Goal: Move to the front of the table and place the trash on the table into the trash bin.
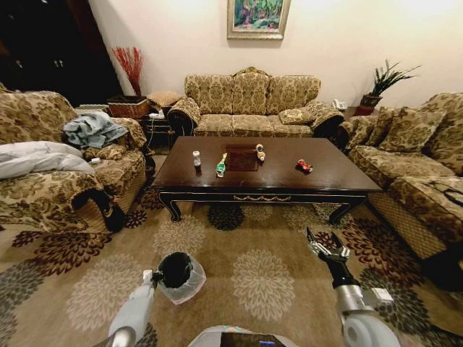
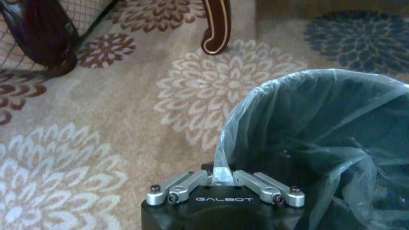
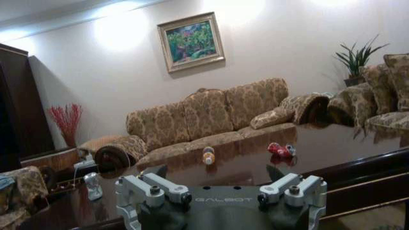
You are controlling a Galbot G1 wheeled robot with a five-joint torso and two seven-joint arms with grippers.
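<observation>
The trash bin (image 1: 179, 275) is seen nearest, on the carpet (image 1: 260, 282), its plastic bag (image 2: 307, 124) pinched at the rim by the left tool (image 2: 223, 179). The right tool (image 1: 325, 249) is held with fingers spread wide, short of the worktop (image 1: 318, 177). Farther off, four bits of trash are spread there: clear bottle (image 1: 196, 158), green-and-white bottle (image 1: 221, 166), yellow-brown bottle (image 1: 260, 152), red wrapper (image 1: 304, 166)

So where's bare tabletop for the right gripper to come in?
The table is bare on the right past the red wrapper and along its near edge. The three bottles crowd the centre-left. Right gripper hangs open short of it.
</observation>
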